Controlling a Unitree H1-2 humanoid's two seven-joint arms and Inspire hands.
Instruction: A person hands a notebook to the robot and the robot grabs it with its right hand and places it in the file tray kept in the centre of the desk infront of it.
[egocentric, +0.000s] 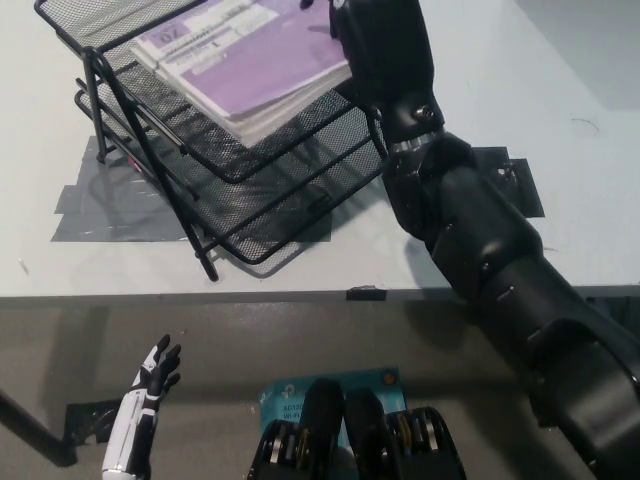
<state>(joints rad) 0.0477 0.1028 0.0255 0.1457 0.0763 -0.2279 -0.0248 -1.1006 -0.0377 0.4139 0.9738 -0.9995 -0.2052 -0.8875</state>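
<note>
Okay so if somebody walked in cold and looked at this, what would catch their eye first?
Most likely the purple notebook, being slid by the right hand into the middle tier of the black mesh file tray at the upper left of the pale desk. Next, the bulky black right arm reaching up from the lower right, its right hand at the notebook's right edge by the picture's top. The white left hand rests low at the lower left, below the desk edge.

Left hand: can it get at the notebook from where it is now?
Probably not. The left hand hangs low below the desk edge, open, while the notebook is far off at the file tray, in the right hand.
</note>
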